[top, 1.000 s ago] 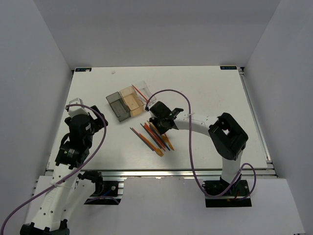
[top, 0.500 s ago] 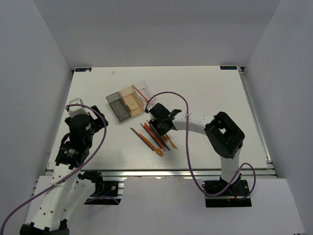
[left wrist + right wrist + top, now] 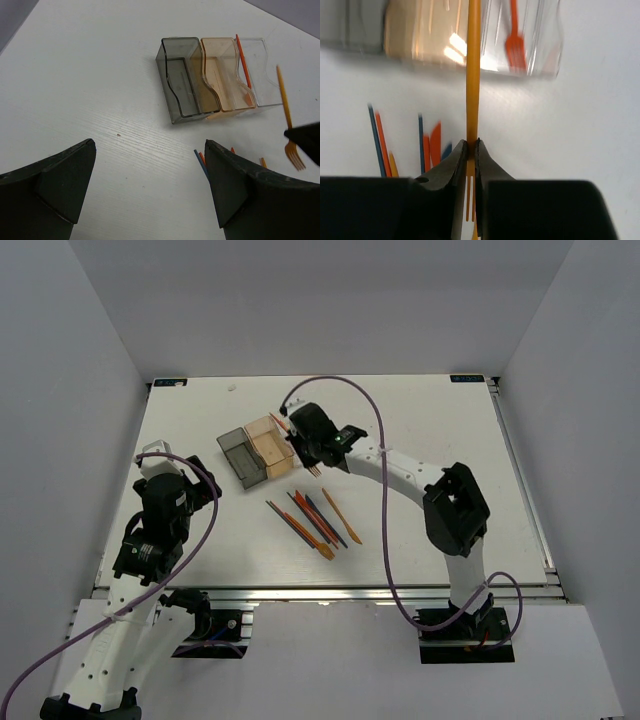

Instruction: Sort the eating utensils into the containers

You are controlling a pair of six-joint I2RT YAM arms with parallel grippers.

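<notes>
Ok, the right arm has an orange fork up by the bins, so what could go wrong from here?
1. The right gripper pinches the orange fork near its tines, so the long handle could swing or slip out.
2. That handle points toward the clear bin and might catch its wall, shoving the joined containers along the table.

1. I count three bins in one row: one grey bin (image 3: 175, 107), one amber bin (image 3: 227, 102), one clear bin (image 3: 267, 97).
2. One red utensil (image 3: 242, 57) at the bins.
3. One orange fork (image 3: 473, 65) lifted.
4. One orange utensil (image 3: 341, 515) lying alone.
5. Roughly six more in the mixed pile (image 3: 312, 523); I can't separate them for certain.
</notes>
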